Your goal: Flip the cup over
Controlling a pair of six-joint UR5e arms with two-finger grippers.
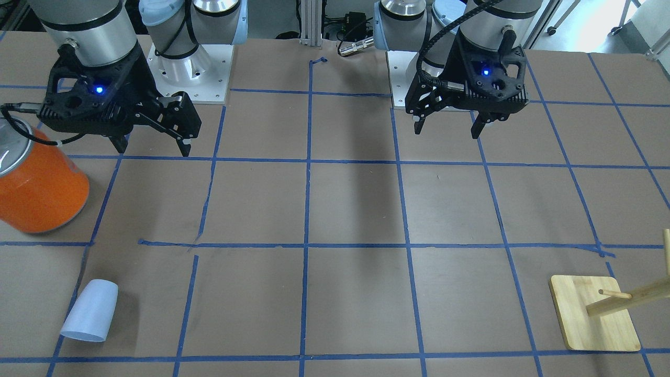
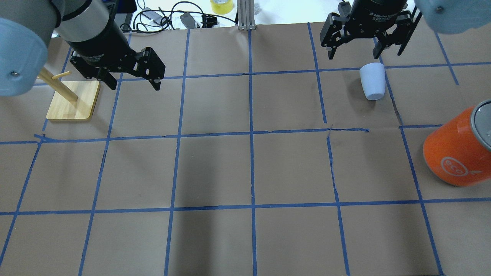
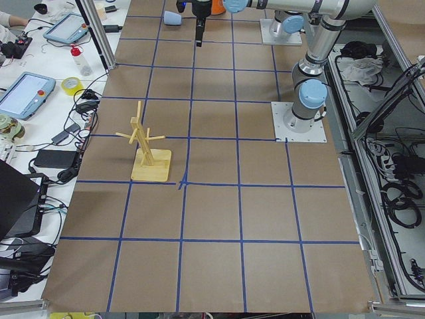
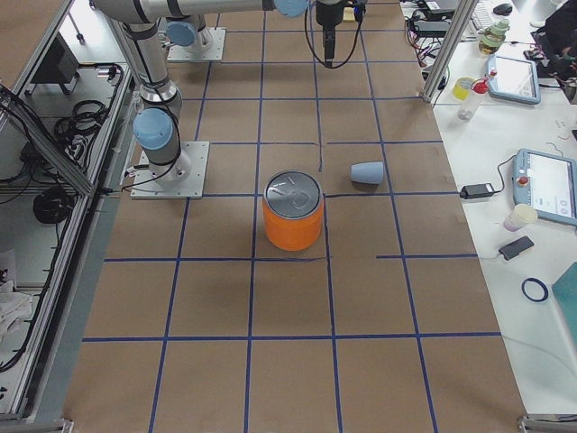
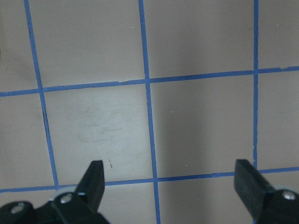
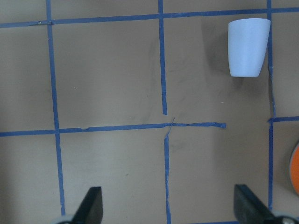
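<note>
We see the small pale blue-white tapered plastic cup [image 1: 89, 310] lying on its side near the big orange cylindrical can [image 1: 39, 183], on the operators' side of it, so it needs righting. Our right gripper [image 1: 154, 146] hangs by the can, jaws wide & empty, prob. staged for the cup. The left gripper [image 1: 447, 131], well away from the can, is also wide & empty.
</note>
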